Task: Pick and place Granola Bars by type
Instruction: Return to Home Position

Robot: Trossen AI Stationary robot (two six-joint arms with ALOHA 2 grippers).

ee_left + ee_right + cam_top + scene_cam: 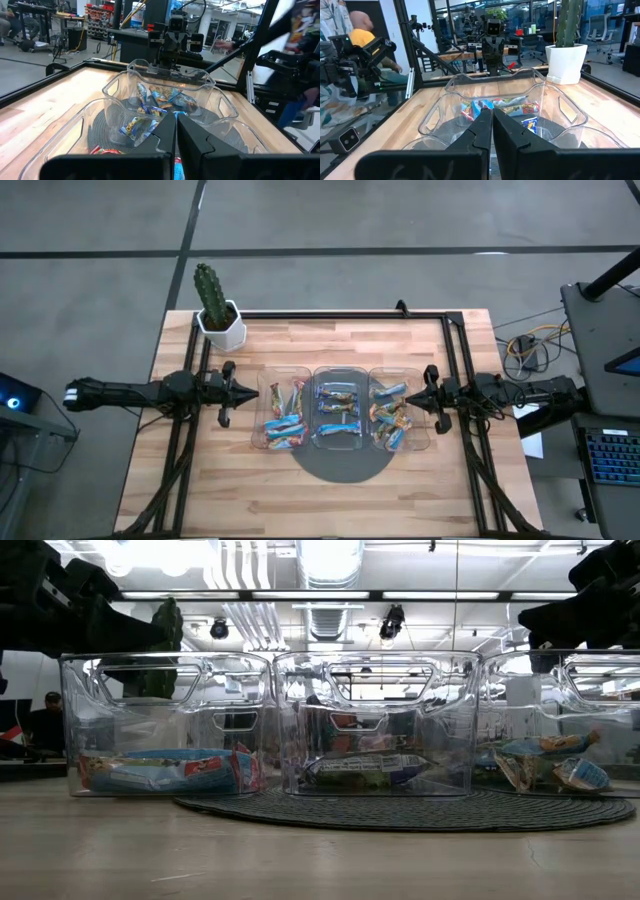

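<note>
Three clear plastic bins stand side by side on a dark round mat [340, 462] in the table's middle: the left bin [282, 418], the middle bin [340, 412] and the right bin [397, 412]. Each holds several wrapped Granola Bars [285, 428] [338, 420] [392, 420], blue, red and multicoloured, lying on the bin floors. My left gripper [258, 391] hangs shut beside the left bin, above the table, pointing level at it. My right gripper [408, 397] hangs shut above the right bin's outer edge, pointing level toward the bins. Neither touches anything.
A cactus in a white pot [218, 315] stands at the table's far left corner. A black frame [330, 314] runs along the table's far edge and down both sides. Bare wood [330, 515] lies in front of the mat. A person [362, 37] shows beyond the table.
</note>
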